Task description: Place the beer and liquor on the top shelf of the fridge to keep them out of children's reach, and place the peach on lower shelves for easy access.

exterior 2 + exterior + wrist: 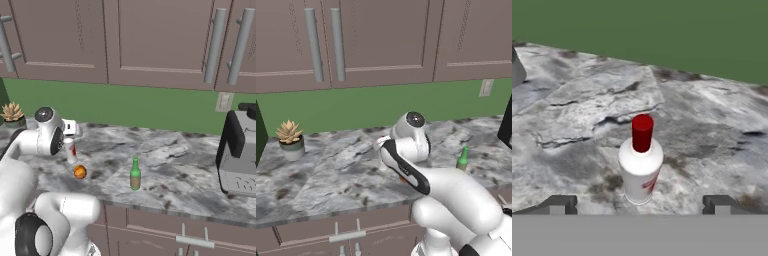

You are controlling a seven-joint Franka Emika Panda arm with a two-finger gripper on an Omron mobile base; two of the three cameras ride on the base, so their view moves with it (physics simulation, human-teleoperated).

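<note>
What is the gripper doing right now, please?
Gripper: open, holding nothing; the fingers stand wide on either side of the liquor.

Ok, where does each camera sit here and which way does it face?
Left base view: behind the arm's left, facing the counter and cabinets; arm at lower right, beer beyond.
Right base view: behind its right; arm at lower left, liquor, peach, beer.
Hand view: looks down past the open pincer at the liquor.
Shared: the counter, beer, liquor.
</note>
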